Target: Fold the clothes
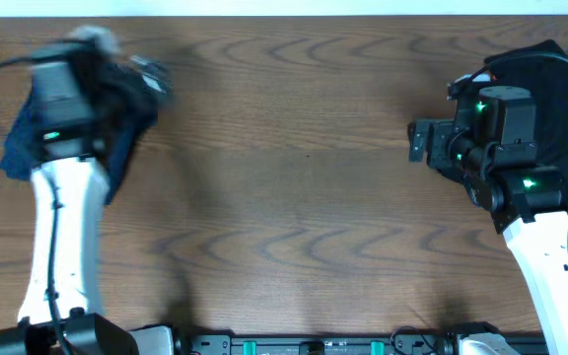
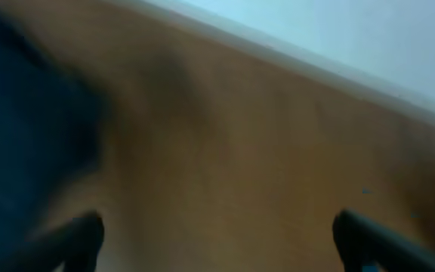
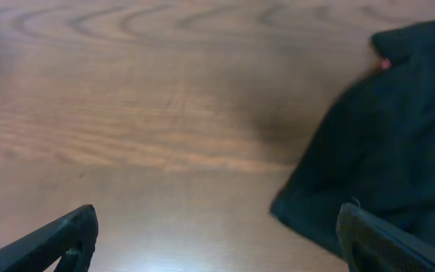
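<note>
**Navy garment (image 1: 131,123) at 10 o'clock, black garment (image 1: 565,118) at 2 o'clock**

The navy garment lies bunched under the blurred left arm (image 1: 62,207) on the wooden table (image 1: 294,168). The left gripper (image 2: 217,225) has its fingers spread wide, holding nothing. The right gripper (image 3: 216,215), likewise released, hovers over bare wood, the black garment's edge at its 3 o'clock.
</note>
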You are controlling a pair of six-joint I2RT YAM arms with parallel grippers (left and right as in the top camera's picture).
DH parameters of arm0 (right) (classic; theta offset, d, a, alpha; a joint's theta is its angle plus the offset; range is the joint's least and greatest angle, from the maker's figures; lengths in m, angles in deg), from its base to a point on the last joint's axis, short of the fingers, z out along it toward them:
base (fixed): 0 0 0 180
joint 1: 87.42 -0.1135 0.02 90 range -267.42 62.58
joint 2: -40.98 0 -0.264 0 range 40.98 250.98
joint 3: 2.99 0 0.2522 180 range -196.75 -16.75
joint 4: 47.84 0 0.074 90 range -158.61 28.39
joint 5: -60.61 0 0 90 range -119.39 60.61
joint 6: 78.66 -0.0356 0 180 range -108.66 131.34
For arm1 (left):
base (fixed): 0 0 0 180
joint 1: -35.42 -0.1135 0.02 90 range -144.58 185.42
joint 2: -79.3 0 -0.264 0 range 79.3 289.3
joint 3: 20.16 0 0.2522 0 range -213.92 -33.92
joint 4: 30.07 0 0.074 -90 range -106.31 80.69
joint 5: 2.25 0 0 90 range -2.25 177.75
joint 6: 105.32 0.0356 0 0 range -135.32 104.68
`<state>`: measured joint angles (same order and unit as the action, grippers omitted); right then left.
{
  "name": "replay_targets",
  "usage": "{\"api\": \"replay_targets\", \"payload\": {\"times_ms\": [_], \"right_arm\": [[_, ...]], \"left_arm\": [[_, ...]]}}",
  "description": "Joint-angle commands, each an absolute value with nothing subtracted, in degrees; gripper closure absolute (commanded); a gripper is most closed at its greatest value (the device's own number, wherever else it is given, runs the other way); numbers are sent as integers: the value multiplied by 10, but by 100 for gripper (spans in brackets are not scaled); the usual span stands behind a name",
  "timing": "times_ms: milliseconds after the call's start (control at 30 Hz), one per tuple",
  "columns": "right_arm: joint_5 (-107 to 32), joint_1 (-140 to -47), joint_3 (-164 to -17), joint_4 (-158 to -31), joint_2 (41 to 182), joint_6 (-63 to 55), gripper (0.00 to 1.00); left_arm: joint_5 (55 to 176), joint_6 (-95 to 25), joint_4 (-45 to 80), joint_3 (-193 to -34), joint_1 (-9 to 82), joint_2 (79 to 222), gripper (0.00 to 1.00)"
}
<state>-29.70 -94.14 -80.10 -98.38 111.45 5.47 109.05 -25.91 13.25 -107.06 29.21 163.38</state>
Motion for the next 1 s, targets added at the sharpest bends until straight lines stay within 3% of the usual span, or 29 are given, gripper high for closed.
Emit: {"api": "replay_targets", "payload": {"times_ms": [0,167,367,500,767,967], "right_arm": [[-266,-937,-804,-993,1108,81,1],[-273,-937,-804,-1054,1091,84,1],[-303,-937,-801,-1107,1033,65,1],[-302,-945,-767,-1115,945,58,1],[-236,-975,-573,-972,666,34,1],[-236,-975,-535,-1062,601,35,1]], "left_arm": [[1075,-224,224,-1071,330,1634,2],[1048,-224,393,-1071,349,1631,2],[1015,-187,469,-1047,352,1547,2],[968,-187,442,-976,373,1399,2],[958,-194,275,-823,403,1057,2],[958,-194,286,-821,403,944,2]]}}
